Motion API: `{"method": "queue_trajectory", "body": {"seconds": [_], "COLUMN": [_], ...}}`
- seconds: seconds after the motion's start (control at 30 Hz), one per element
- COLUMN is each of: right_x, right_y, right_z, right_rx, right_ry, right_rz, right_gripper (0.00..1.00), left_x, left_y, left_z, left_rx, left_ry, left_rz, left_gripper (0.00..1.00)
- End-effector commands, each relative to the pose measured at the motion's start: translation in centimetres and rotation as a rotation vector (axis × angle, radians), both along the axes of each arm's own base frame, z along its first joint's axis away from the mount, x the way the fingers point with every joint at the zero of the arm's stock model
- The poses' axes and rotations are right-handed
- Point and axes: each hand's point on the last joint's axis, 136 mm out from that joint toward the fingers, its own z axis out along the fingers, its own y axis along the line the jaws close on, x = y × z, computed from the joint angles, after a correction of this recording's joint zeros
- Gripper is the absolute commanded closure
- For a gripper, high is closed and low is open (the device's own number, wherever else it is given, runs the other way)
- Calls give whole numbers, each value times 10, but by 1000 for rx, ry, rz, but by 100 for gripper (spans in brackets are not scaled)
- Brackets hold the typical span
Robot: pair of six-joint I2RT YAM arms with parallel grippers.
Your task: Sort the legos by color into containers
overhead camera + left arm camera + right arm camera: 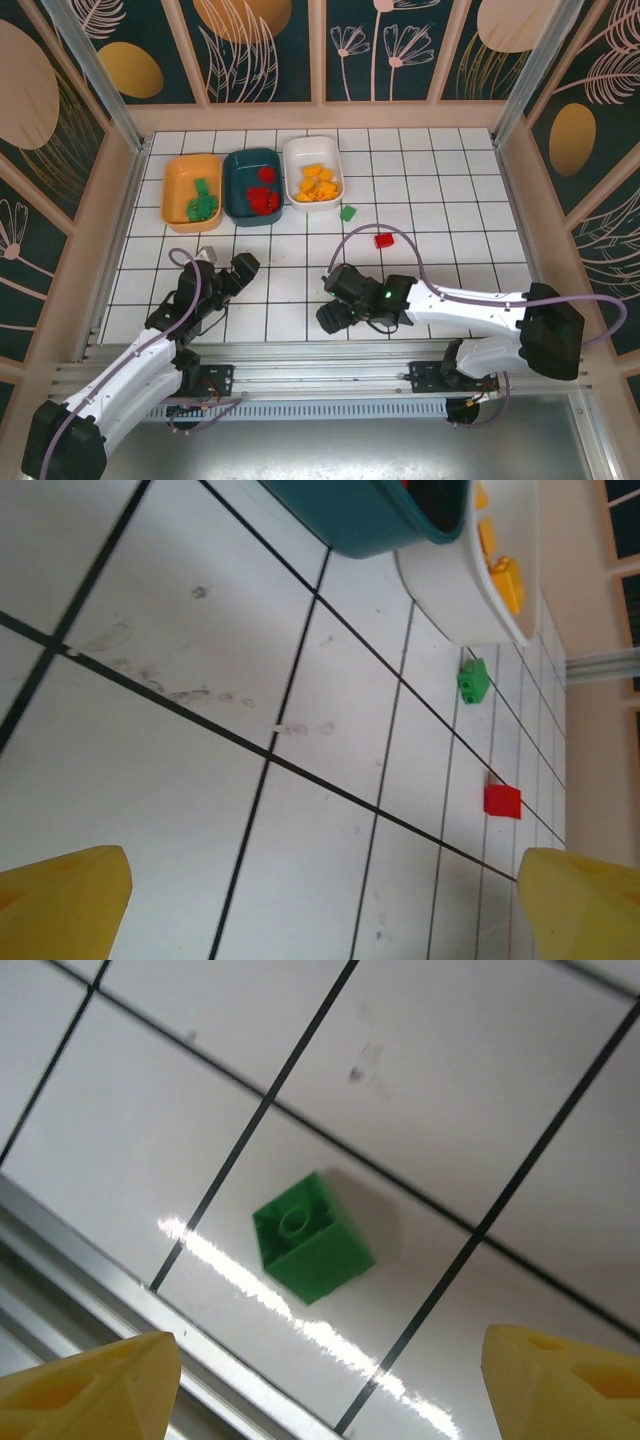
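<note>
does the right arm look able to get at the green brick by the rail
Probably yes: the green brick sits alone, nothing touching it, centred ahead of the open right gripper. The metal rail runs close beside it, which could crowd one finger.

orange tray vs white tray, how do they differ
The orange tray sits at the left end of the row, the white tray at the right end. The orange tray holds green bricks, the white tray yellow bricks. Both are shallow rounded rectangles of like size, flanking the teal tray.
</note>
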Motion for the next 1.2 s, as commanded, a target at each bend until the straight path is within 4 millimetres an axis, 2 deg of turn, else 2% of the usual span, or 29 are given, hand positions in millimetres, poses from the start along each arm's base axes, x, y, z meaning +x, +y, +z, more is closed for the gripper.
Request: {"method": "queue_trajectory", "body": {"seconds": [0.0, 0.27, 0.37, 0.6, 0.77, 0.97, 1.1, 1.17], "right_x": [-7, 0, 10, 33, 39, 35, 35, 39], "right_y": [-7, 6, 5, 11, 18, 26, 30, 33], "right_z": [-18, -38, -43, -45, -49, -55, -48, -41], "right_rx": [-59, -137, -167, -151, -112, -74, -35, -17], "right_ry": [18, -35, -80, -117, -99, -64, -65, -85], "right_rz": [-8, 53, 43, 18, 23, 40, 25, 12], "right_gripper": [20, 21, 21, 22, 24, 35, 50, 54], "left_x": [5, 2, 0, -2, -1, 1, 4, 6], "left_y": [-15, -16, -16, -16, -15, -16, -13, -4], "left_z": [24, 18, 17, 16, 12, 7, 9, 8], "left_rx": [-41, -49, -65, -66, -51, -42, -31, 14], "left_ry": [-75, -55, -62, -64, -53, -34, -32, -25], "left_rz": [-68, -78, -78, -80, -79, -76, -59, -22], "left_gripper": [2, 2, 1, 2, 1, 2, 2, 2]}}
